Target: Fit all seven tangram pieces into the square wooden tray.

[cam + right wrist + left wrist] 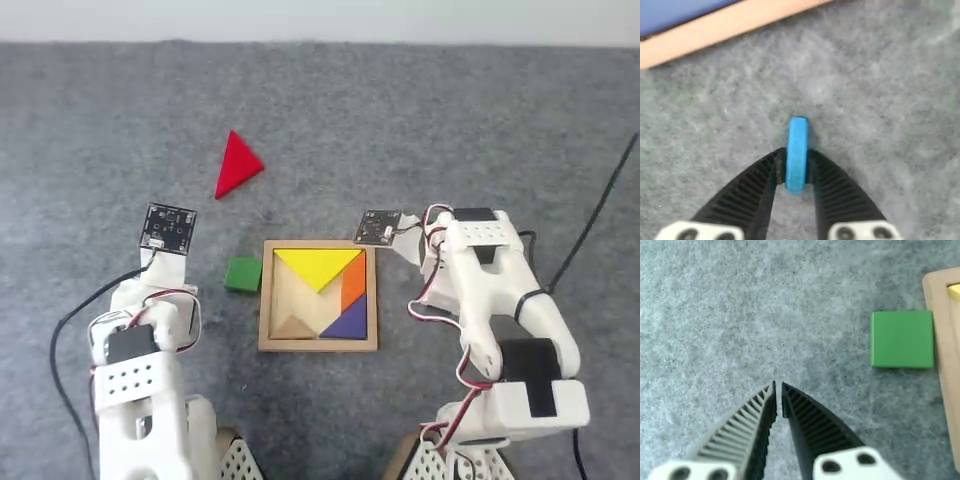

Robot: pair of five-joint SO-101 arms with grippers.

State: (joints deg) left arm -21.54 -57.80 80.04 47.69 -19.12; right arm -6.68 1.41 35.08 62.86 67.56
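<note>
**Right gripper** (796, 167): it is closed on a blue piece (797, 150), which is held on edge between the jaws just above the grey bench (880, 100). Close beyond it the rim of the wooden tray (725, 22) is seen, with a purple triangle (675, 10) seated inside that corner.

**Left gripper** (778, 388): the jaws are brought almost together, with only a thin slit left at the tips. Nothing is held. It is positioned over bare bench covering. A green square (901, 339) is noted flat on the bench, apart from this gripper and just beside the outer rim of the wooden tray. Contact between the two cannot be determined.

**Wooden tray, from the high view:** it is placed between the two arms.
- A yellow triangle (318, 265) is recorded along the far side.
- An orange piece (353, 285) is set against the right side.
- The purple triangle is in the near right corner.
- A tan triangle (293, 327) is at the near left.
- Bare wood is observed along the left side.

**Outlying piece:** a red triangle (238, 163) is found on the bench, well apart from the wooden tray and beyond the green square.
</note>
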